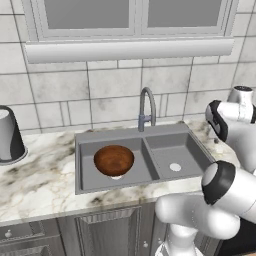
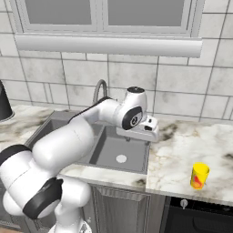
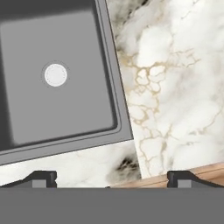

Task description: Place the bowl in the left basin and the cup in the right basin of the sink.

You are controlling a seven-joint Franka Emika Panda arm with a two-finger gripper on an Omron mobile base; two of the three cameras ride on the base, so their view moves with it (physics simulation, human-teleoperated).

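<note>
1. Veined white-and-tan marble counter (image 2: pixel 182 145) spreads under and to the right of the pincer (image 3: pixel 112 177); grey tiled wall and window sill beyond, dark cabinet fronts below
2. Dark grey matte two-compartment sink (image 1: pixel 110 135) with arched grey faucet (image 1: pixel 146 107) sits below-left of the pincer
3. Left basin (image 1: pixel 90 165), the compartment farther from the pincer, already holds the round glossy reddish-brown wooden bowl (image 1: pixel 114 160), resting over its drain; that half of the task looks done
4. Right basin (image 3: pixel 57 78) lies directly beneath and just left of the pincer, with nothing on its pale drain; likely waiting for the cup
5. Pincer hovers over the sink's right rim, finger tips wide apart, gripping nothing; probably in transit toward the cup
6. Small slim bright yellow cup (image 2: pixel 199 176) stands upright on the counter, well apart to the pincer's right, near the front edge
</note>
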